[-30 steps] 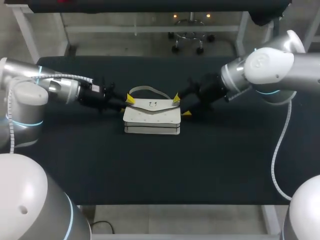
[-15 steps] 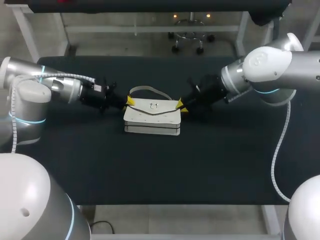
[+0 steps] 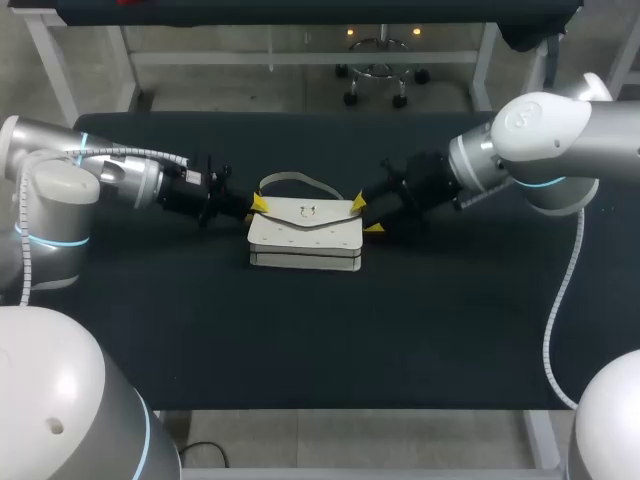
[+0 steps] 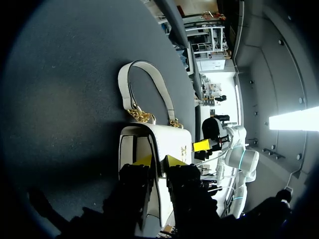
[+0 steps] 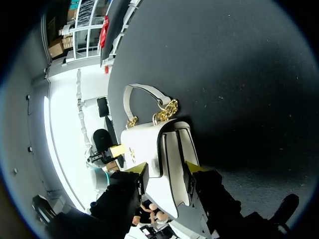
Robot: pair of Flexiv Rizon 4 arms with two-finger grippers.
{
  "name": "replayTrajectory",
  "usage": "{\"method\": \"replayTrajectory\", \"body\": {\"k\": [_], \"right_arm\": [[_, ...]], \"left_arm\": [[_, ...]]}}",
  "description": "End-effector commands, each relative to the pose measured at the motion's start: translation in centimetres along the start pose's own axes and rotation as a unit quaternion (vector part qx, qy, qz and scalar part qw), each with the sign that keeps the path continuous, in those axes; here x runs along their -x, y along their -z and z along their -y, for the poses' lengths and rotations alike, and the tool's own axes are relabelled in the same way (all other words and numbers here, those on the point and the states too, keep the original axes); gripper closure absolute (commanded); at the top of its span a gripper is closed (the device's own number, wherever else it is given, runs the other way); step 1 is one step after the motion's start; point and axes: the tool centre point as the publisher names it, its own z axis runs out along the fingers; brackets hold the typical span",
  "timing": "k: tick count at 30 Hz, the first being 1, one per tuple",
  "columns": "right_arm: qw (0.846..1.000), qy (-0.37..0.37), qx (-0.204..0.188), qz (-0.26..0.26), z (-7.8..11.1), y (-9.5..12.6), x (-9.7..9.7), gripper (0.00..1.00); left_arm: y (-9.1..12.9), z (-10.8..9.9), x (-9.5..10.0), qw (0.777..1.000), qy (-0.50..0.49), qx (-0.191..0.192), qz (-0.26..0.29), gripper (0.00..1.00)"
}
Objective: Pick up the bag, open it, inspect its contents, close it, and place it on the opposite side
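A white handbag (image 3: 305, 235) lies flat in the middle of the black table, its handle (image 3: 297, 180) resting on the far side. My left gripper (image 3: 258, 203) is at the bag's left end. In the left wrist view this gripper (image 4: 159, 161) is shut on the edge of the bag (image 4: 172, 142), with the gold chain and handle (image 4: 144, 79) ahead of it. My right gripper (image 3: 365, 216) is at the bag's right end. In the right wrist view it (image 5: 164, 169) stands open, its fingers astride the end of the bag (image 5: 144, 144).
The black table (image 3: 300, 330) spreads wide in front of the bag and to both sides. Nothing else lies on it. Both arms reach in low from the two sides.
My left gripper closed on the bag's left end and stays there. My right gripper pinched shut at the right corner, then spread its fingers apart again. The bag has not moved.
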Motion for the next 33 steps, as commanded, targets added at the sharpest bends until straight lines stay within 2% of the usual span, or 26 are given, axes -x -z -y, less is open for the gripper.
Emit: {"method": "replayTrajectory", "body": {"k": [1,8,9,10,11,12,13,14,22,23,25,26,27,33], "right_arm": [[1.000,0.000,-0.003,-0.003,-0.2,-0.3,0.2,1.00],[1.000,0.001,-0.003,-0.003,-0.1,-0.2,0.1,1.00],[1.000,0.001,-0.003,-0.004,-0.1,-0.1,0.1,1.00],[1.000,0.001,-0.003,-0.003,-0.1,-0.1,0.1,1.00],[1.000,0.003,-0.002,-0.002,0.0,0.0,0.0,1.00],[1.000,0.004,-0.002,-0.001,0.0,0.2,0.0,0.67],[1.000,0.006,0.001,0.004,0.0,0.3,0.0,0.07],[1.000,0.006,0.003,0.006,0.1,0.4,0.0,0.00],[0.999,0.013,0.024,0.041,0.2,1.9,0.4,0.00],[0.998,0.015,0.028,0.050,0.2,2.1,0.5,0.00],[0.997,0.021,0.028,0.066,0.2,2.6,0.7,0.00],[0.996,0.025,0.031,0.080,0.2,2.8,0.8,0.00],[0.995,0.025,0.037,0.085,0.2,3.0,0.9,0.00],[0.993,0.033,0.038,0.109,0.0,4.2,1.7,0.00]], "left_arm": [[-0.3,0.1,0.4,1.000,0.001,0.002,-0.001,1.00],[-0.3,0.0,0.5,1.000,0.000,0.002,0.000,1.00],[-0.2,-0.1,0.4,1.000,-0.001,0.001,0.001,0.91],[-0.1,-0.2,0.3,1.000,-0.003,0.001,0.001,0.74],[0.0,-0.3,0.1,1.000,-0.005,-0.001,0.001,0.37],[0.2,-0.4,-0.1,1.000,-0.007,-0.002,0.000,0.02],[0.4,-0.5,-0.3,1.000,-0.010,-0.004,0.000,0.00],[0.5,-0.6,-0.4,1.000,-0.011,-0.005,0.000,0.00],[1.9,-1.9,-1.7,1.000,-0.028,-0.010,0.001,0.00],[2.0,-2.0,-1.8,1.000,-0.029,-0.005,0.000,0.03],[2.3,-2.2,-1.8,1.000,-0.029,0.000,0.007,0.25],[2.2,-2.3,-1.8,1.000,-0.027,0.006,0.008,0.42],[2.2,-2.4,-1.7,1.000,-0.026,0.004,0.015,0.54],[1.8,-2.4,-1.4,1.000,-0.012,0.015,0.020,0.58]]}}
